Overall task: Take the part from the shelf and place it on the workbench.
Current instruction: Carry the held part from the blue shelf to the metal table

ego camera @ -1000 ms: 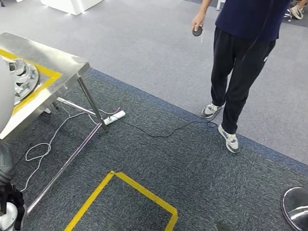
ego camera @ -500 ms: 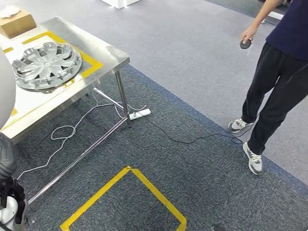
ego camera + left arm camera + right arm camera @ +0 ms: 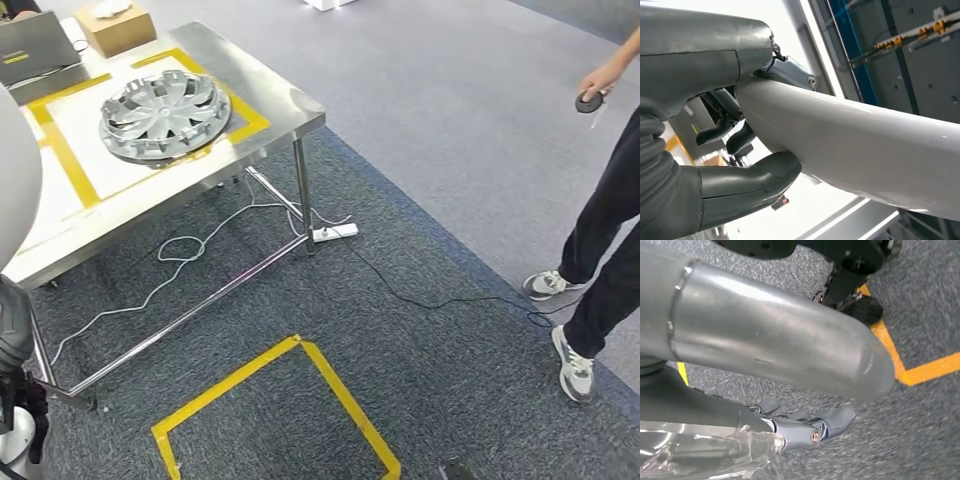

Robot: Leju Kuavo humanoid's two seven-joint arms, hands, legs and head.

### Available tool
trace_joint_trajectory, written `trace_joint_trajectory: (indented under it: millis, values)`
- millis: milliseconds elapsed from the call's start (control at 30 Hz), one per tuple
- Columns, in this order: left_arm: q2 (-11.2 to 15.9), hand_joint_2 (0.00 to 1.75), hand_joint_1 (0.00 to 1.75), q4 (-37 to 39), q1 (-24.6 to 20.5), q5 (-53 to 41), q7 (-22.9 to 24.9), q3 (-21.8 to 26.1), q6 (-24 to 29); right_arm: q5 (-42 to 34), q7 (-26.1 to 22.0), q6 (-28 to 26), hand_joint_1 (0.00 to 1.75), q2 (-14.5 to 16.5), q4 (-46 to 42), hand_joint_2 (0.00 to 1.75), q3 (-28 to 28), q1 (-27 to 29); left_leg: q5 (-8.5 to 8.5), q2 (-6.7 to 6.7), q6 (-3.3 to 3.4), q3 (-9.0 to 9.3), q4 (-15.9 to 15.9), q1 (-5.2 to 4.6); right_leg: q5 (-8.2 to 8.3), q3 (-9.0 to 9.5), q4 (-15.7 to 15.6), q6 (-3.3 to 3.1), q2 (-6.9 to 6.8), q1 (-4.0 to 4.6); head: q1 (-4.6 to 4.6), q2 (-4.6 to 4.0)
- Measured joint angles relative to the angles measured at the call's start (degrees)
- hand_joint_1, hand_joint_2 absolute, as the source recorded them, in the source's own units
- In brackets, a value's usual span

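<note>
Part: a smooth, curved, glossy white panel [image 3: 866, 150] is clamped in the left robot hand [image 3: 734, 145]; in the head view its rounded white edge [image 3: 15, 180] rises at the picture's left side, beside the table and not resting on it.
Left robot hand: the thick grey thumb [image 3: 753, 180] lies pressed under the white panel and the darker fingers [image 3: 721, 127] curl against its other face, so the hand is closed around the part.
Right robot hand: its grey fingers [image 3: 821, 427] show below the silver forearm [image 3: 772, 340], lying close together over the carpet; nothing is seen in them, but whether they are closed or loose cannot be told.
Table: a stainless-steel table [image 3: 287, 95] with yellow tape borders on its top stands ahead and to the left, on grey carpet [image 3: 423, 330].
On the table: a silver plastic wheel cover [image 3: 164, 115] lies flat inside a taped frame; a brown cardboard box [image 3: 113, 25] sits at the far edge; a grey laptop-like device [image 3: 38, 50] sits at the far left corner.
Under the table: a white cable [image 3: 173, 255] loops across the carpet to a white power strip [image 3: 334, 233] beside the table leg.
Floor marking: a yellow tape square outline [image 3: 279, 400] lies on the carpet in front of the table.
Person: a person in dark trousers [image 3: 604, 260] stands at the right, one hand holding a small round black object [image 3: 589, 101].
</note>
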Motion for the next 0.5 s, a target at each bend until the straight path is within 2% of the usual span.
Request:
trace_joint_trajectory:
  millis: [33,67,100,167,200,233,300,333,367,400,433,467,500]
  values:
    - [0.07,1.75,1.75,0.02,-0.15,-0.01,0.0,0.01,-0.09,-0.08,0.07,0.0,0.0,0.09,0.0,0.0,-0.04,0.02,1.14,1.29,0.25,2.07,-3.73,-0.16,-0.2,0.16,0.06,0.23,-0.65,0.17,0.01,0.0]
    - [0.11,1.75,1.75,0.03,-0.3,-0.02,-0.01,0.01,-0.16,-0.14,0.12,0.0,0.0,0.15,0.0,0.0,-0.1,0.07,1.67,2.23,0.54,3.4,-6.19,-0.32,-0.37,0.32,0.08,0.48,-1.28,0.35,0.04,0.0]
    - [0.15,1.75,1.75,0.07,-0.43,-0.03,-0.01,0.02,-0.22,-0.19,0.17,0.01,0.0,0.18,0.0,0.0,-0.18,0.14,1.67,2.54,0.85,3.87,-7.23,-0.48,-0.49,0.5,0.03,0.76,-1.9,0.52,0.05,0.0]
    - [0.25,1.75,1.75,0.14,-0.5,-0.03,-0.01,0.11,-0.33,-0.29,0.21,0.02,0.0,0.23,0.0,0.0,-0.3,0.19,1.78,0.96,1.54,3.74,-7.49,-0.44,-0.68,0.83,-0.2,1.4,-2.88,0.54,0.07,0.0]
    - [0.3,1.75,1.75,0.17,-0.54,-0.05,0.0,0.16,-0.38,-0.36,0.17,0.03,0.0,0.25,0.0,0.0,-0.33,0.15,1.89,0.24,1.84,3.78,-7.59,-0.29,-1.04,0.79,0.14,1.79,-2.07,0.42,0.14,0.0]
    - [0.32,1.75,1.75,0.19,-0.62,-0.08,0.0,0.2,-0.45,-0.44,0.1,0.03,0.0,0.26,0.0,0.0,-0.35,0.1,2.01,-0.45,2.16,3.83,-7.7,-0.07,-1.95,0.24,1.5,2.16,-0.53,0.29,0.28,0.0]
    - [0.33,1.75,1.75,0.21,-0.83,-0.15,0.0,0.21,-0.64,-0.61,-0.07,0.03,0.0,0.28,0.01,0.0,-0.42,0.2,2.14,-1.72,2.58,3.88,-7.77,0.21,-5.26,-2.77,7.99,2.68,3.15,0.06,0.58,0.0]
    - [0.32,1.75,1.75,0.25,-0.88,-0.16,0.0,0.2,-0.75,-0.68,-0.14,0.03,0.0,0.3,0.01,0.0,-0.47,0.38,2.16,-2.45,2.7,3.84,-7.76,0.22,-6.98,-4.86,12.21,2.79,3.96,0.03,0.62,0.0]
    - [0.32,1.75,1.75,0.28,-0.88,-0.16,0.0,0.2,-0.84,-0.74,-0.19,0.03,0.0,0.31,0.02,0.0,-0.55,0.57,2.17,-3.28,2.73,3.83,-7.74,0.2,-7.94,-6.65,15.46,2.84,4.24,0.02,0.63,0.0]
    - [0.32,1.75,1.75,0.32,-0.87,-0.16,0.0,0.2,-0.94,-0.79,-0.25,0.03,0.0,0.32,0.02,0.0,-0.66,0.71,2.17,-4.14,2.74,3.84,-7.73,0.2,-7.78,-7.59,16.82,2.84,4.33,0.02,0.63,0.0]
    - [0.32,1.75,1.75,0.35,-0.86,-0.16,0.0,0.2,-1.01,-0.82,-0.29,0.02,0.0,0.32,0.02,0.0,-0.77,0.78,2.18,-5.04,2.73,3.9,-7.72,0.2,-6.43,-7.38,15.69,2.77,4.48,0.0,0.62,0.0]
    - [0.33,1.75,1.75,0.36,-0.87,-0.16,0.0,0.2,-1.06,-0.84,-0.32,0.02,0.0,0.32,0.02,0.0,-0.87,0.78,2.17,-5.92,2.67,3.98,-7.71,0.24,-4.24,-6.06,12.35,2.68,4.94,-0.06,0.64,0.0]
    - [0.33,1.75,1.75,0.36,-0.88,-0.16,0.0,0.2,-1.09,-0.84,-0.35,0.02,0.0,0.32,0.02,0.0,-0.94,0.75,2.17,-6.69,2.56,4.05,-7.69,0.3,-2.06,-4.16,7.95,2.6,6.2,-0.22,0.64,0.0]
